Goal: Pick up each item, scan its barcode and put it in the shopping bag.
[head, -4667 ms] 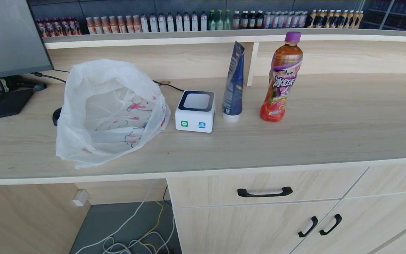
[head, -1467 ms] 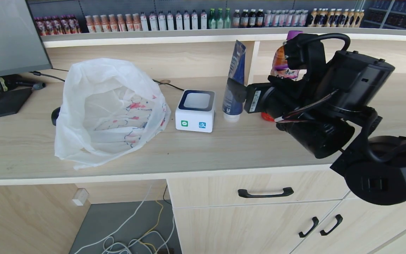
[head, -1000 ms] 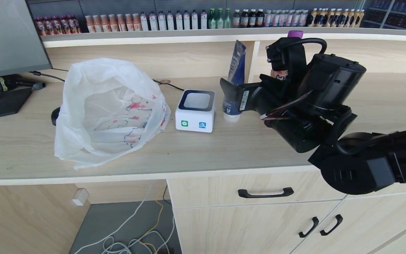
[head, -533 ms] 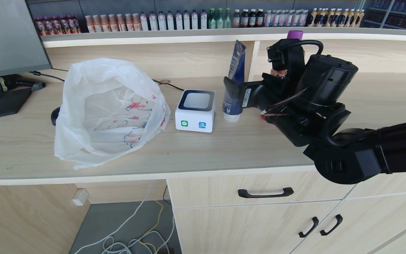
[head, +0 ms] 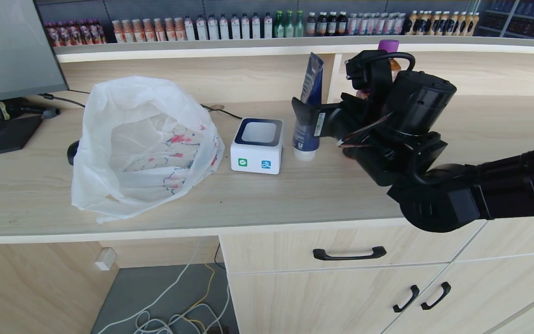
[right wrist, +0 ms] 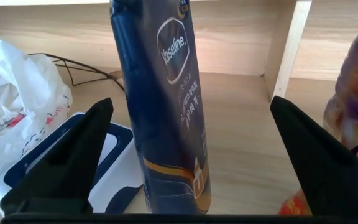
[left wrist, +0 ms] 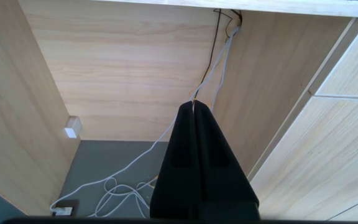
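A dark blue tube [head: 310, 99] stands cap-down on the wooden counter [head: 267, 195], right of the white scanner box [head: 257, 146]. My right gripper [head: 315, 121] is open at the tube's level. In the right wrist view the tube [right wrist: 173, 93] rises between the two spread fingers [right wrist: 61, 168], untouched. An orange drink bottle with a purple cap [head: 388, 45] stands behind my right arm, mostly hidden; its side [right wrist: 353, 124] shows in the right wrist view. The white shopping bag [head: 144, 144] gapes open left of the scanner. My left gripper [left wrist: 194, 109] is shut, hanging below the counter.
A monitor [head: 12, 46] and a hand scanner [head: 16, 110] sit at the far left. A wooden upright [head: 332, 79] stands just behind the tube. Stocked drink shelves [head: 257, 25] line the back. Drawers [head: 348, 253] and floor cables [head: 179, 311] lie under the counter.
My right arm has come in from the right and moved left and farther in across the counter, bringing its open gripper up to the blue tube. Bag, scanner, tube and bottle have stayed put.
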`<state>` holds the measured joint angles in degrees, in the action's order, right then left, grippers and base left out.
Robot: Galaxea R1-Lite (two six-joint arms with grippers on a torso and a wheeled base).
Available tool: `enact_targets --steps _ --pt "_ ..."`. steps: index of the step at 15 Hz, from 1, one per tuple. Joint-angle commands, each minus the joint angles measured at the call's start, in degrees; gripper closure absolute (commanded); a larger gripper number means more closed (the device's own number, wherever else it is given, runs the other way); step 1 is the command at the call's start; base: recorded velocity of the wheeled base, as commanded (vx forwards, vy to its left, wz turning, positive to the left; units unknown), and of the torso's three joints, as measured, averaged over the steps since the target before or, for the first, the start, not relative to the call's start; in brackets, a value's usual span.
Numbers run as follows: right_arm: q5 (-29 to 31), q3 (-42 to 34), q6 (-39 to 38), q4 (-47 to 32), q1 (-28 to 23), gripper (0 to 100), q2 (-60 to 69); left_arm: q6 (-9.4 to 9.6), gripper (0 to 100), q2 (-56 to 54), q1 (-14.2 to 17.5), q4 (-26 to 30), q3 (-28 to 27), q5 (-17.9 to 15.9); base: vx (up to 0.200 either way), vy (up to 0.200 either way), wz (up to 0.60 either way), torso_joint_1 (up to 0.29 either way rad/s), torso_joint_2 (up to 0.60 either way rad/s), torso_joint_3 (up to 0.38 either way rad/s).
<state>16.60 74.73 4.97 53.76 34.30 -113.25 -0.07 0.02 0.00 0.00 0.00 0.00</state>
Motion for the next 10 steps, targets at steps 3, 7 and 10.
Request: enact_targets --steps 3,7,10 --pt "-0.08 2.18 0.04 0.03 -1.08 0 -2.06 -0.01 100 -0.02 0.0 0.0 0.0 0.0 0.0 0.0 0.0 0.0 0.0 0.0" --pt "-0.34 4.72 -0.23 0.12 -1.78 0 -4.26 -0.01 100 -0.02 0.0 0.0 0.0 0.0 0.0 0.0 0.0 0.0 0.0 0.0" --pt "-0.43 6.66 -0.23 0.12 -1.87 0 -5.93 -0.01 100 -0.02 0.0 0.0 0.0 0.0 0.0 0.0 0.0 0.0 0.0 0.0"
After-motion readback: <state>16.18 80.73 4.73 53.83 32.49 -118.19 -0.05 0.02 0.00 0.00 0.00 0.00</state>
